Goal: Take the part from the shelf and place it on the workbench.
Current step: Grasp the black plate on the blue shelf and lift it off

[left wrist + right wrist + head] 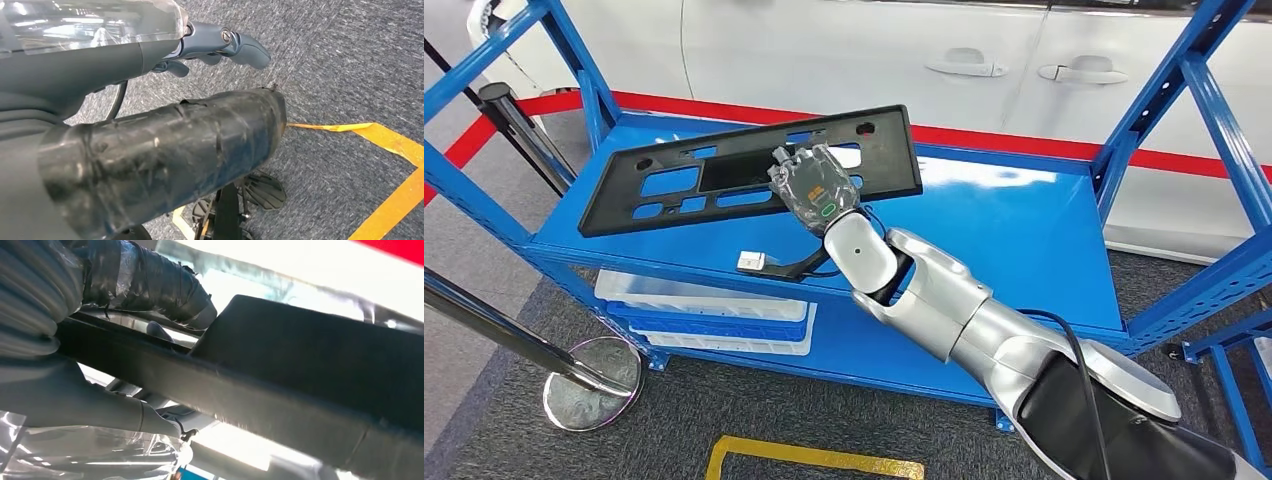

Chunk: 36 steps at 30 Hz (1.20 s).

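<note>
Grey carpet [514,300] was seen under a blue shelf unit [1024,230], with a red barrier belt [1024,140] and a white car [844,50] beyond it. At the left, a chrome stanchion base [592,383] stood on the carpet, and a yellow floor marking [814,458] was laid near the front. On the lower shelf, white trays [714,312] were stacked toward the left end. Over the left half of the upper shelf, the black part [724,170], a long flat panel with cutouts, was held tilted, its right end raised off the shelf surface. The right hand [816,187] was closed around the part's near edge close to its middle; in the right wrist view the part [300,390] was seen clamped between the taped thumb and the fingers. The left hand [150,125] was seen hanging above the carpet, its fingers [240,47] loosely extended and nothing held in them.
</note>
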Each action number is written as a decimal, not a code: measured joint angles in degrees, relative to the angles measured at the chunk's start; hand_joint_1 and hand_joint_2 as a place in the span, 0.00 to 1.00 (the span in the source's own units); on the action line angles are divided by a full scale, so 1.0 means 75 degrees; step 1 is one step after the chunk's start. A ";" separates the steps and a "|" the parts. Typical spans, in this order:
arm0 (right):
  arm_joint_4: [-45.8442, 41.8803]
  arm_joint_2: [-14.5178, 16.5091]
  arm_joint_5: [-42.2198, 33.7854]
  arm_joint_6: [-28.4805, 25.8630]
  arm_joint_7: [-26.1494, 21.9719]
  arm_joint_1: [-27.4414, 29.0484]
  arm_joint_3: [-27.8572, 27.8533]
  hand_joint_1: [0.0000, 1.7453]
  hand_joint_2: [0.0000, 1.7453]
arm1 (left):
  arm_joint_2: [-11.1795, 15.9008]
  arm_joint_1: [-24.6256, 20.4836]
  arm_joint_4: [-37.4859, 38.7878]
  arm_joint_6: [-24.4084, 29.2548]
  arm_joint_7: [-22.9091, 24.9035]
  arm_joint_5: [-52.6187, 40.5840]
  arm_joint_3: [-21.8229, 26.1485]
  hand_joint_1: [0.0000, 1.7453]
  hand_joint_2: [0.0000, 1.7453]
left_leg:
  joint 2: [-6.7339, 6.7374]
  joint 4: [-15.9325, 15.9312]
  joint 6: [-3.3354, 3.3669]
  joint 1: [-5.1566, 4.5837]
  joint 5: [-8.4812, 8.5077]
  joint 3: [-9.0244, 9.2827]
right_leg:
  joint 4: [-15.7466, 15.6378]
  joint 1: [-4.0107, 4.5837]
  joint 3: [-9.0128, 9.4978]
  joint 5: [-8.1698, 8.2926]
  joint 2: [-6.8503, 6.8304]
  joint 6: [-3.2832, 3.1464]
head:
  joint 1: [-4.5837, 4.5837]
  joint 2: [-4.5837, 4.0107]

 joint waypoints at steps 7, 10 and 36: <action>-0.1781 -0.0116 0.0590 0.0255 -0.0042 0.0165 -0.0631 1.00 1.00 | -0.0009 -0.0014 0.0015 -0.0116 -0.0072 -0.0014 -0.0179 0.00 1.00 | 0.0003 -0.0004 -0.0001 -0.0001 -0.0001 0.0003 | 0.0000 -0.0002 0.0001 -0.0001 0.0003 0.0001 | 0.0001 0.0000; -0.2365 -0.0177 0.0623 0.0566 -0.0044 0.0167 -0.0783 1.00 1.00 | -0.0007 -0.0012 0.0017 -0.0236 -0.0140 -0.0012 -0.0223 0.00 1.00 | 0.0003 -0.0002 -0.0001 -0.0001 -0.0001 0.0004 | -0.0001 -0.0003 0.0002 -0.0001 0.0003 0.0001 | 0.0001 0.0000; -0.4354 -0.0705 -0.1316 0.1150 -0.0189 0.0098 -0.1444 1.00 1.00 | -0.0001 0.0015 0.0017 -0.0726 -0.0146 -0.0017 -0.0355 0.00 1.00 | 0.0003 -0.0003 -0.0001 -0.0002 -0.0001 0.0004 | -0.0002 -0.0004 0.0003 -0.0001 0.0002 0.0001 | 0.0001 0.0000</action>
